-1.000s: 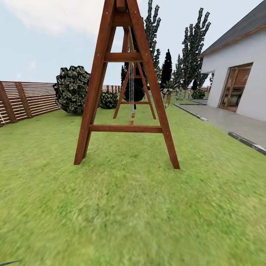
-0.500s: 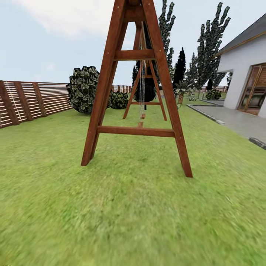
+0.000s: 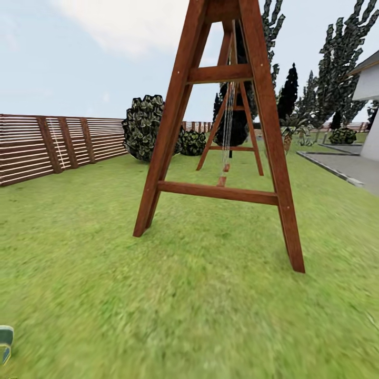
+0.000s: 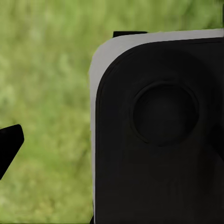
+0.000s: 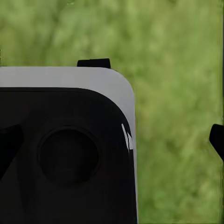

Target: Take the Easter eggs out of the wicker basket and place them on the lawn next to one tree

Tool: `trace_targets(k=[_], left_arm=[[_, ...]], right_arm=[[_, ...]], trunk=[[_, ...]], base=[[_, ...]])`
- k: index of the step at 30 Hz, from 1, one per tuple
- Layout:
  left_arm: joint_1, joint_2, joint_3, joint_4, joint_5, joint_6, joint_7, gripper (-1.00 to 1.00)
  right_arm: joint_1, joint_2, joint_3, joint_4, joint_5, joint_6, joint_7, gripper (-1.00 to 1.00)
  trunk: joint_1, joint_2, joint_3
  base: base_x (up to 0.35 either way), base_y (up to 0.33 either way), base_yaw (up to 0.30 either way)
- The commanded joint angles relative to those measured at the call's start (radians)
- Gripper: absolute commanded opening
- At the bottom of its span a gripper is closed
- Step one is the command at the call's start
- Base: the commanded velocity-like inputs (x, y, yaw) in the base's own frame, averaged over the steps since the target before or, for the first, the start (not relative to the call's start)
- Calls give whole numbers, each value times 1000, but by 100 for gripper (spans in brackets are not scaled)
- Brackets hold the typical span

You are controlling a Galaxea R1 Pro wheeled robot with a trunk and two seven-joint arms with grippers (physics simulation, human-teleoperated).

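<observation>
Facing a brown wooden A-frame swing (image 3: 221,158) on the lawn (image 3: 184,295), with the slatted fence (image 3: 58,145) at the left and a round bush (image 3: 145,126) behind it. Tall trees (image 3: 342,68) with jagged dark green crowns stood far back right, near the white house corner (image 3: 368,105). Wrist views gave blurred grass behind a black, grey-edged robot body (image 4: 158,135); couldn't tell either pincer's opening.

Left claw: one dark fingertip (image 4: 10,144) at 9 o'clock edge of left wrist view, state unclear. Right claw: one dark fingertip (image 5: 217,140) at 3 o'clock edge of right wrist view, state unclear.
</observation>
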Motion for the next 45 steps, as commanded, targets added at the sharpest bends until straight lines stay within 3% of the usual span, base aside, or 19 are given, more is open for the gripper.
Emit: trace_targets(k=[1, 18, 35, 45], left_arm=[[0, 0, 1, -1, 0, -1, -1, 100], [0, 0, 1, -1, 0, -1, 1, 100], [0, 1, 1, -1, 0, -1, 1, 100], [0, 1, 1, -1, 0, -1, 1, 100]], right_arm=[[-1, 0, -5, 1, 0, -4, 0, 100], [-1, 0, -5, 1, 0, -4, 0, 100], [-1, 0, -5, 1, 0, -4, 0, 100], [-1, 0, -5, 1, 0, -4, 0, 100]], trunk=[[0, 0, -1], [0, 0, -1], [0, 0, -1], [0, 0, -1]], base=[[299, -140, 280], [199, -215, 262], [24, -288, 20], [205, -227, 0]])
